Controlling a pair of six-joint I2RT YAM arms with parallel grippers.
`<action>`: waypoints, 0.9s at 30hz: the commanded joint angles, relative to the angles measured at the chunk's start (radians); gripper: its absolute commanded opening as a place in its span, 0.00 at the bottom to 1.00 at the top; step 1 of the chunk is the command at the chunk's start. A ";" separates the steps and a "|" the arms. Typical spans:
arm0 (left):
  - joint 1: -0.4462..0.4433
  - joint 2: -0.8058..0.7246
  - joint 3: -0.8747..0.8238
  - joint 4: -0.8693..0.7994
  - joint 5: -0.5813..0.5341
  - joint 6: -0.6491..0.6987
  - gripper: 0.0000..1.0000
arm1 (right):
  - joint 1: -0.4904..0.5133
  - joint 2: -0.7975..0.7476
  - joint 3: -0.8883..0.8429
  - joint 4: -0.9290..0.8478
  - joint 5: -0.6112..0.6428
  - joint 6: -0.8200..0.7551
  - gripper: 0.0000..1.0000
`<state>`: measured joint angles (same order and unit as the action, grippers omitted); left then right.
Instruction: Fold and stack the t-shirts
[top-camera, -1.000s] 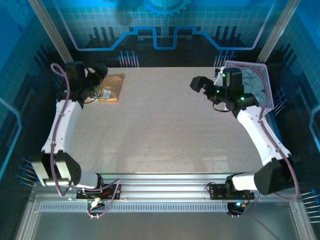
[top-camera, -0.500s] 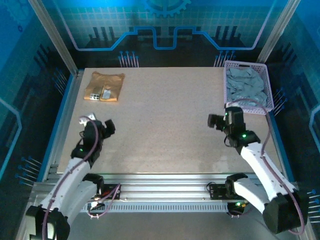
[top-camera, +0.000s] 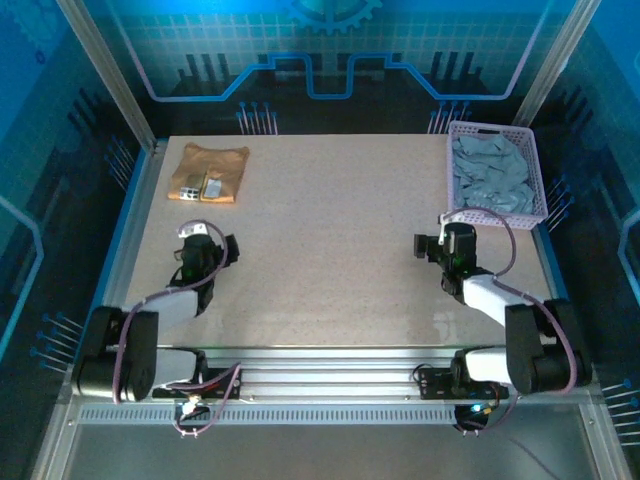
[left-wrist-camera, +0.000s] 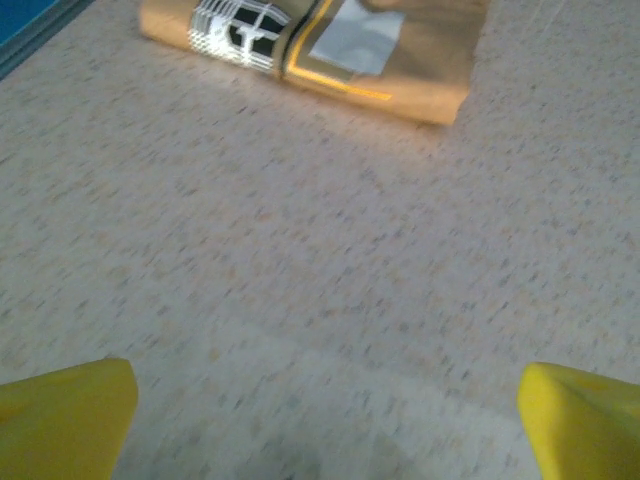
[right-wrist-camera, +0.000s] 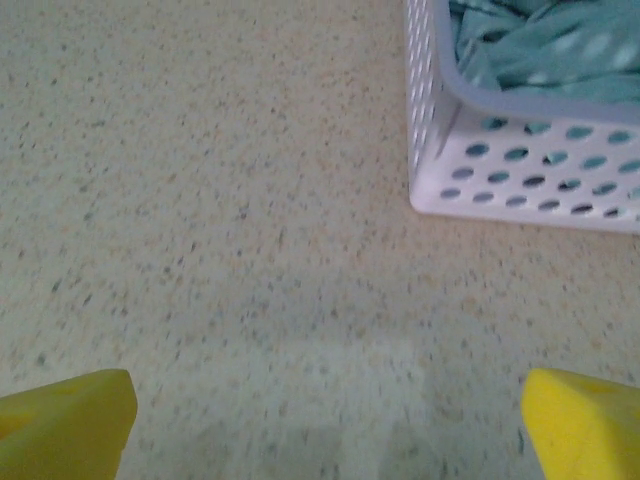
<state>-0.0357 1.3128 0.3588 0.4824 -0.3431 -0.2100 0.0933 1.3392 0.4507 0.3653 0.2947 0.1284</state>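
A folded tan t-shirt (top-camera: 210, 172) with a small white label lies at the table's far left; in the left wrist view the tan t-shirt (left-wrist-camera: 330, 50) sits at the top edge. Pale grey-blue t-shirts (top-camera: 490, 172) are heaped in the lavender basket (top-camera: 535, 160) at the far right; the grey-blue fabric (right-wrist-camera: 540, 45) fills the basket (right-wrist-camera: 520, 160) in the right wrist view. My left gripper (top-camera: 228, 250) stands open low over bare table, well short of the tan shirt. My right gripper (top-camera: 422, 246) is open too, just in front of the basket. Nothing is between either pair of fingers (left-wrist-camera: 70, 415).
The speckled beige table (top-camera: 330, 240) stretches between the two arms. A metal rail runs along the near edge, and blue frame rails border the left and right sides.
Both arms have drawn back from the far corners to low poses near the table's front. The left gripper left the tan shirt; the right one left the basket.
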 joint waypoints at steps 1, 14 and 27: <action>0.017 0.038 0.084 0.053 0.065 0.006 0.99 | -0.025 0.074 0.059 0.184 -0.042 -0.062 1.00; 0.016 -0.114 -0.096 0.252 0.065 0.027 0.99 | -0.031 0.157 -0.050 0.436 -0.108 -0.082 1.00; -0.079 -0.066 -0.134 0.398 0.087 0.195 0.99 | 0.000 0.164 -0.041 0.431 -0.054 -0.099 1.00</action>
<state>-0.0891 1.2724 0.2493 0.8230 -0.2638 -0.0731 0.0830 1.4925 0.4053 0.7639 0.2150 0.0460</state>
